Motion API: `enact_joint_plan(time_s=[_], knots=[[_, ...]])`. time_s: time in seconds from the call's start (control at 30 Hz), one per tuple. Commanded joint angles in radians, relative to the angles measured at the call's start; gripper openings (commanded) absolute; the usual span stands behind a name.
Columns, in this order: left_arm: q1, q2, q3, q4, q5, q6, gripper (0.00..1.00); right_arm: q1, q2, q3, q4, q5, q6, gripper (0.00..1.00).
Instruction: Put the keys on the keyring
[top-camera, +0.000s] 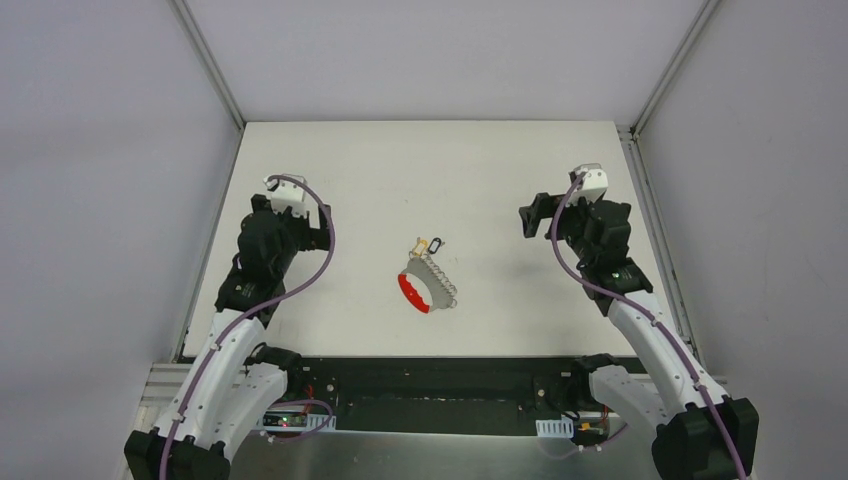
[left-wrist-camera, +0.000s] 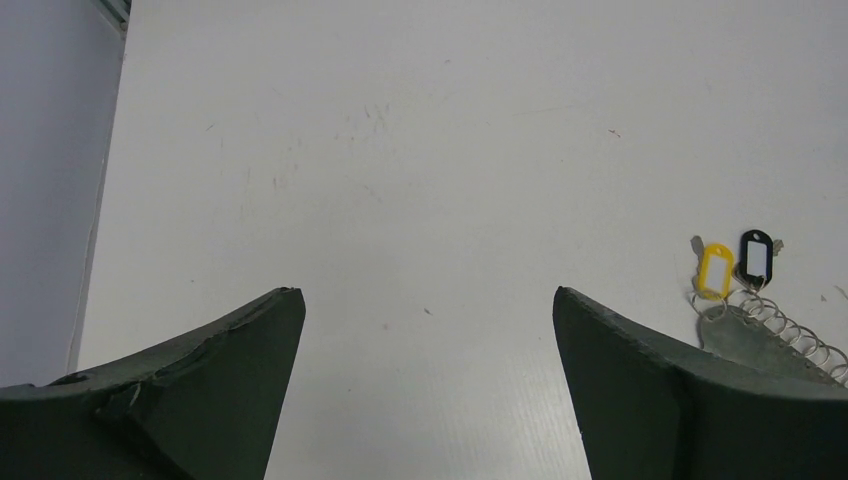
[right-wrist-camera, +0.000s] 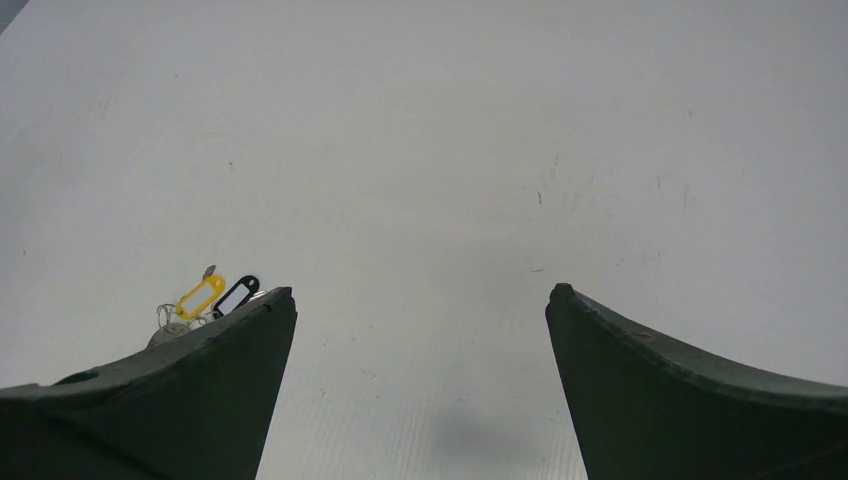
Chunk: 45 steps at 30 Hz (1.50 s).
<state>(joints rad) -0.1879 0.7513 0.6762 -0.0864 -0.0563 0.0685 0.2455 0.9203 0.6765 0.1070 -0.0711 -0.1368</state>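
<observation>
The keyring (top-camera: 428, 283) lies mid-table: a red crescent band (top-camera: 411, 292), a row of silver wire loops (top-camera: 443, 281) and a yellow-orange tag (top-camera: 424, 246). The key with a black head (top-camera: 437, 243) lies beside the tag at the bunch's far end. My left gripper (top-camera: 318, 232) is open and empty, well left of the bunch. The left wrist view shows the gripper (left-wrist-camera: 425, 295), the tag (left-wrist-camera: 714, 270), the black key (left-wrist-camera: 756, 256) and the loops (left-wrist-camera: 790, 325) at far right. My right gripper (top-camera: 533, 216) is open and empty to the right. Its wrist view shows the gripper (right-wrist-camera: 420, 292), the tag (right-wrist-camera: 200, 296) and the key (right-wrist-camera: 236, 296) by the left finger.
The white table (top-camera: 500, 160) is enclosed by grey walls with metal frame rails at left (top-camera: 210, 70) and right (top-camera: 665, 70). A black base rail (top-camera: 430, 395) runs along the near edge between the arm mounts.
</observation>
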Motion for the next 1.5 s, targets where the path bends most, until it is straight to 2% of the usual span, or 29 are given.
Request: enact_joint_plan(time_s=[0.0,0.17,0.6,1.47], knots=[[0.007,-0.023,-0.069,0.162,-0.015,0.003,0.99,-0.005,-0.049,-0.025,0.055,-0.053,0.007,1.00],[0.007,-0.056,-0.065,0.139,-0.042,0.000,0.99,-0.003,-0.067,-0.029,0.054,-0.069,0.002,1.00],[0.006,-0.040,-0.047,0.065,0.020,-0.012,0.99,-0.009,-0.075,-0.041,0.052,-0.061,-0.008,1.00],[0.012,-0.033,-0.036,0.038,0.045,-0.009,0.99,-0.018,-0.089,-0.056,0.054,-0.090,-0.020,1.00]])
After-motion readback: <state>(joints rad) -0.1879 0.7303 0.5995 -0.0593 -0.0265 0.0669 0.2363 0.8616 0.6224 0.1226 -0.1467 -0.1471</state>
